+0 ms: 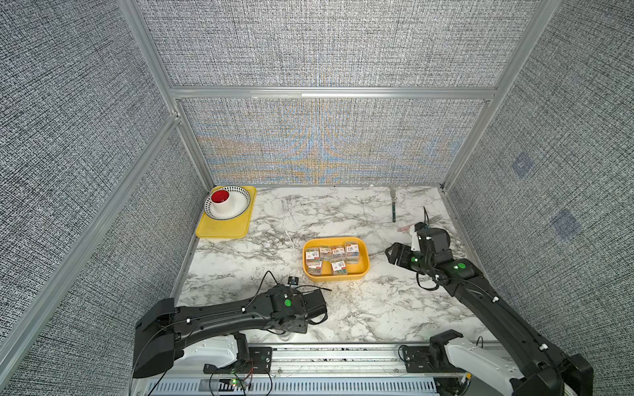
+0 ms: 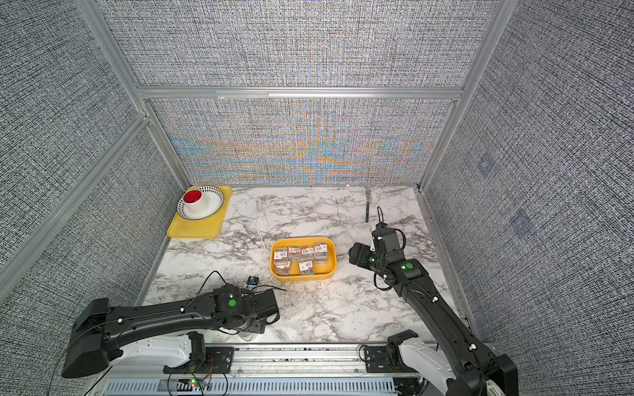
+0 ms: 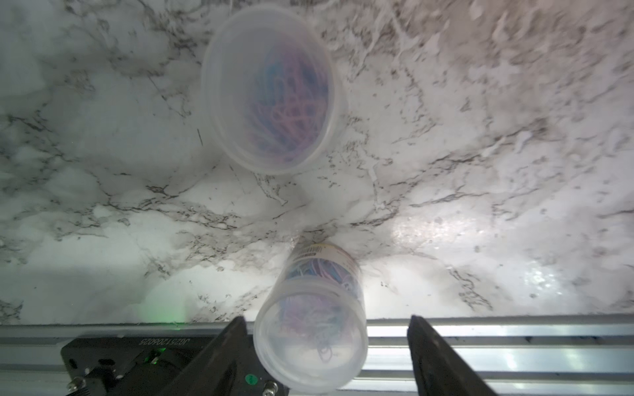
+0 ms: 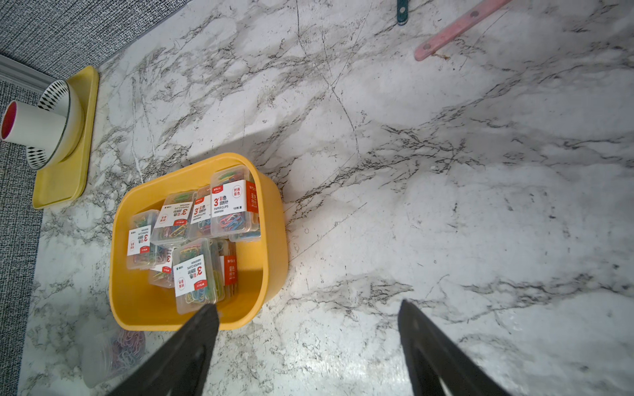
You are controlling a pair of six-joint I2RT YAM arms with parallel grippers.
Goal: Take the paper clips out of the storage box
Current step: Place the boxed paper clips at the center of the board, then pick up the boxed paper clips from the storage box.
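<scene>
We find the yellow-orange plastic storage box (image 1: pixel 339 277) lengthwise across mid-frame. Only the left wrist view shows both round purplish tubs (image 3: pixel 274 89); left gripper (image 3: pixel 327 318) and right gripper (image 4: pixel 308 303) gape.

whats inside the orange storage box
Clear rectangular packs of coloured paper clips with white-and-red labels lie in the storage box. Some rest on others, so the lower ones are partly hidden.

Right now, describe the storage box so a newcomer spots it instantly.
On the marble table, look at its middle. The storage box is the deep yellow-orange tub holding labelled clip packs; the flat yellow tray in the far left corner carries a bowl.
</scene>
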